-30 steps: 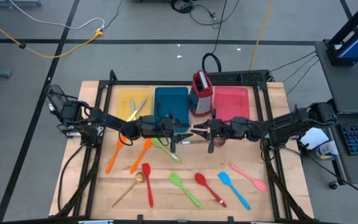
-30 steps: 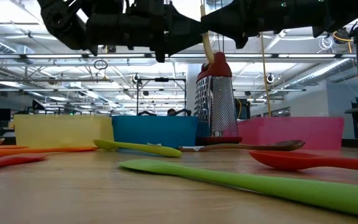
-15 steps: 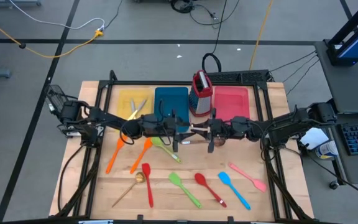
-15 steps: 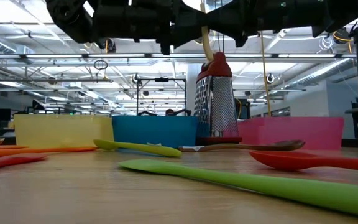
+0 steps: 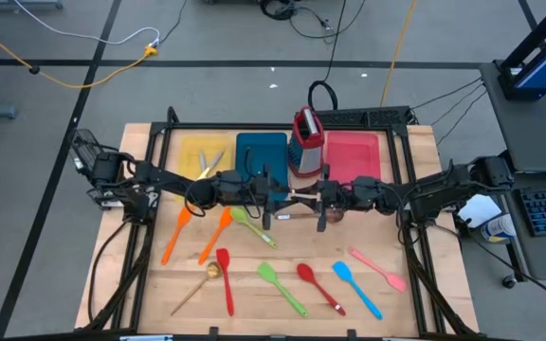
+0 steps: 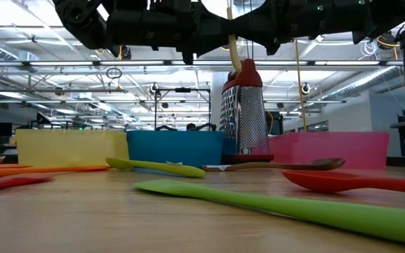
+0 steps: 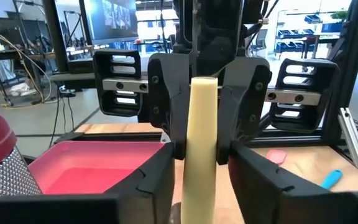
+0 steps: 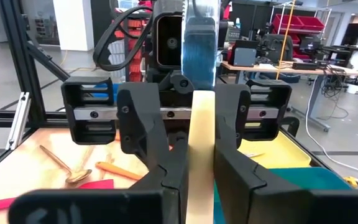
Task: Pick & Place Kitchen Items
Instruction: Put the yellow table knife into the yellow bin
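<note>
Item in transit — a cream-handled utensil (image 5: 297,196), held upright in the air between the two grippers above the middle of the table, just in front of the blue tray (image 5: 260,152). The right gripper (image 5: 313,197) is clenched on one end of the handle; the left gripper (image 5: 278,195) has its fingers (image 7: 166,162) set either side of the other end, close against it, though we cannot tell whether they grip yet. We read this as a hand-over under way.

Already placed, as far as we can see — a couple of pale utensils (image 5: 208,167) in the yellow tray (image 5: 190,152). The pink tray (image 5: 356,152) appears bare; a box grater (image 5: 305,142) stands between the blue and pink trays.

Left to move, on the wooden table (image 5: 140,152):
- two orange spatulas (image 5: 180,233)
- a lime spoon (image 5: 252,226)
- a red spatula (image 5: 226,278)
- a gold spoon (image 5: 202,282)
- a green spatula (image 5: 281,287)
- a red spoon (image 5: 318,286)
- a blue spatula (image 5: 356,288)
- a pink spatula (image 5: 378,268)

Most of the job, we judge, lies ahead.
</note>
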You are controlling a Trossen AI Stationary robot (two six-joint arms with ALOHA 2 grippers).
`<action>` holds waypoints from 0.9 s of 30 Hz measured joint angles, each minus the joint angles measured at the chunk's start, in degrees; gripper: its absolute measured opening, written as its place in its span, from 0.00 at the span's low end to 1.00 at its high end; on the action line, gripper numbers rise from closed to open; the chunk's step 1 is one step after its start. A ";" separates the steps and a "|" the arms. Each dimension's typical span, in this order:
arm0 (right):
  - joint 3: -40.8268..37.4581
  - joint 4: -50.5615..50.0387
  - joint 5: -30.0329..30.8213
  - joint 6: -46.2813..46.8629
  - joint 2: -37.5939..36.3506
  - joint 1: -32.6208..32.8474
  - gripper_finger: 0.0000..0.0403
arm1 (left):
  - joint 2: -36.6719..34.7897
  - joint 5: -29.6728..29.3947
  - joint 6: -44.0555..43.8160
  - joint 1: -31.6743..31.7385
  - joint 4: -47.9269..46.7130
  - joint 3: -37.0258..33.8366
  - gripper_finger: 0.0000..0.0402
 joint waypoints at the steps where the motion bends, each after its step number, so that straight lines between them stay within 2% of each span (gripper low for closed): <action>1: 0.00 0.10 0.09 0.01 0.02 0.00 0.12 | 0.00 0.00 0.03 0.00 -0.15 0.02 0.39; 5: 0.20 1.91 0.21 -0.02 -0.07 -0.04 0.12 | 0.34 0.05 0.16 -0.03 -2.16 0.00 0.46; 10: 0.20 1.92 0.21 -0.13 -0.02 -0.04 0.12 | 0.22 0.15 0.14 -0.09 -2.07 0.00 0.47; 15: 0.20 1.92 0.22 -0.15 -0.02 -0.04 0.12 | 0.22 -0.23 0.13 -0.03 -1.18 0.00 0.41; 24: 0.17 3.02 -0.07 -0.16 -0.02 -0.02 0.12 | 0.22 -0.46 1.28 0.02 -1.07 0.00 0.22; 27: 0.17 3.02 0.06 -0.17 -0.02 -0.02 0.12 | 0.22 -0.37 0.89 0.26 -1.08 0.00 0.21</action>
